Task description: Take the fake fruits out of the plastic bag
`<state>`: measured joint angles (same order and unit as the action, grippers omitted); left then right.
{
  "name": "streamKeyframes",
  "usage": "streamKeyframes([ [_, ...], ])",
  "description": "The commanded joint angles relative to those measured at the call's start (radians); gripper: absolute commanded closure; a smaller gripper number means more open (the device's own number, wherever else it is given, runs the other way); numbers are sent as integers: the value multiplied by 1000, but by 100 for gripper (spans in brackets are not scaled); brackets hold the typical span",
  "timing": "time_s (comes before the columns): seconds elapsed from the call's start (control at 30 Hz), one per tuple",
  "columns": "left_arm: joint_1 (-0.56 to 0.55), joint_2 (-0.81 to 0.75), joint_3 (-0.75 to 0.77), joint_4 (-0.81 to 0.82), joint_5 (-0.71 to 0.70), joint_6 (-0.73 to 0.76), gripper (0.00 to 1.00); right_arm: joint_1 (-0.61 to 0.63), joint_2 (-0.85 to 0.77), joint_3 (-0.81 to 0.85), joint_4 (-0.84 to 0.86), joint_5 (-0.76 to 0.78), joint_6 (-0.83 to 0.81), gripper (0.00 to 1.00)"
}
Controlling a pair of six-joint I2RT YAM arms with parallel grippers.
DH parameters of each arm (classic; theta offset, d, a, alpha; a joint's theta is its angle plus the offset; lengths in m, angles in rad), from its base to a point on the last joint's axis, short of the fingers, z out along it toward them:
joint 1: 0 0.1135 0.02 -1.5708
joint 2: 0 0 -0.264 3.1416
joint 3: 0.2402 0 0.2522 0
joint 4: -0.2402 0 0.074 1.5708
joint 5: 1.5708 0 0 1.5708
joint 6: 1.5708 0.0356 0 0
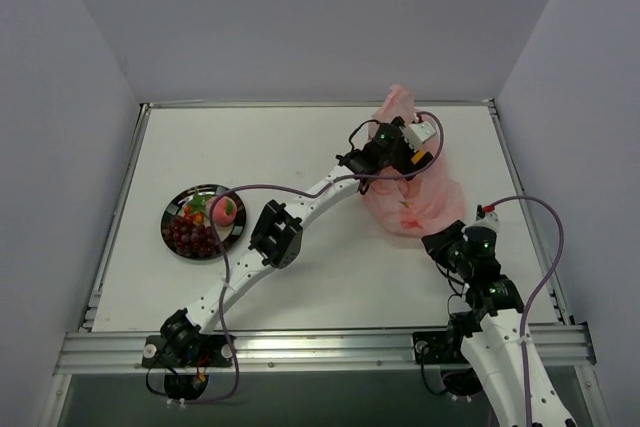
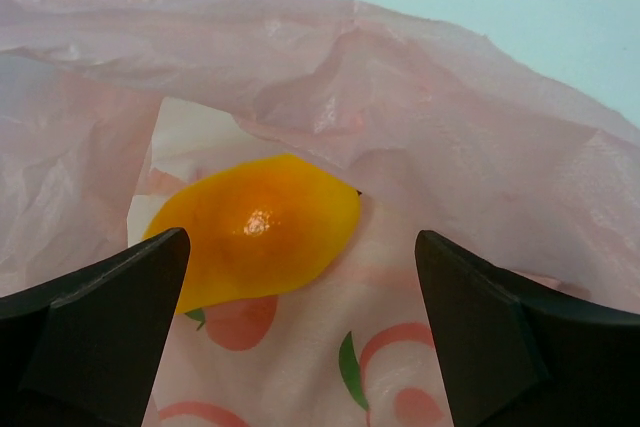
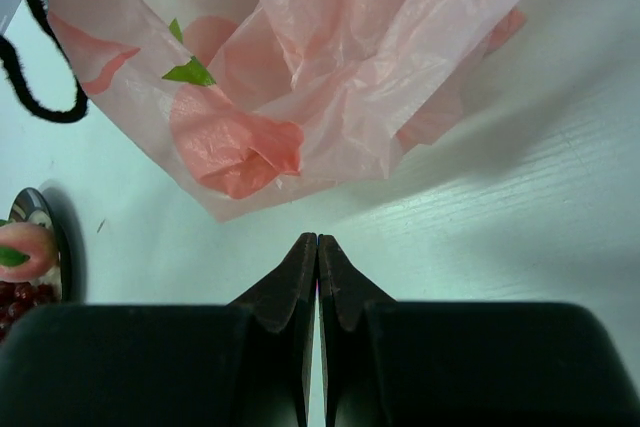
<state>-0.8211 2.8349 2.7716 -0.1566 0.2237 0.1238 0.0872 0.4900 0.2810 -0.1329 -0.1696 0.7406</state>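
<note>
The pink plastic bag lies at the back right of the table. In the left wrist view the yellow-orange oval fruit lies inside the bag, on its printed lower layer. My left gripper is open at the bag's mouth, and the fruit is just ahead of its left finger, not gripped. My right gripper is shut and empty, low over the table just short of the bag's near edge. A round pink-red fruit lies on the plate.
The dark-rimmed plate at the left also holds dark red grapes and a small red-and-green piece. It shows at the left edge of the right wrist view. The left arm's cable arcs over the table's middle.
</note>
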Motion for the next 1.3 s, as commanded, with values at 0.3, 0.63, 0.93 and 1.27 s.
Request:
streamKeyframes([
  [0.3, 40, -35, -113, 73, -50, -36, 42, 11, -39, 69, -79, -21, -20, 100],
  [0.63, 1, -354, -531, 198, -214, -107, 98, 11, 7, 78, -18, 22, -29, 100],
  [0.93, -30, -696, -1081, 425, -299, -397, 98, 9, 337, 224, 238, 143, -90, 85],
  [1.27, -27, -715, -1066, 424, -247, -400, 98, -4, 782, 666, 220, 166, -364, 6],
])
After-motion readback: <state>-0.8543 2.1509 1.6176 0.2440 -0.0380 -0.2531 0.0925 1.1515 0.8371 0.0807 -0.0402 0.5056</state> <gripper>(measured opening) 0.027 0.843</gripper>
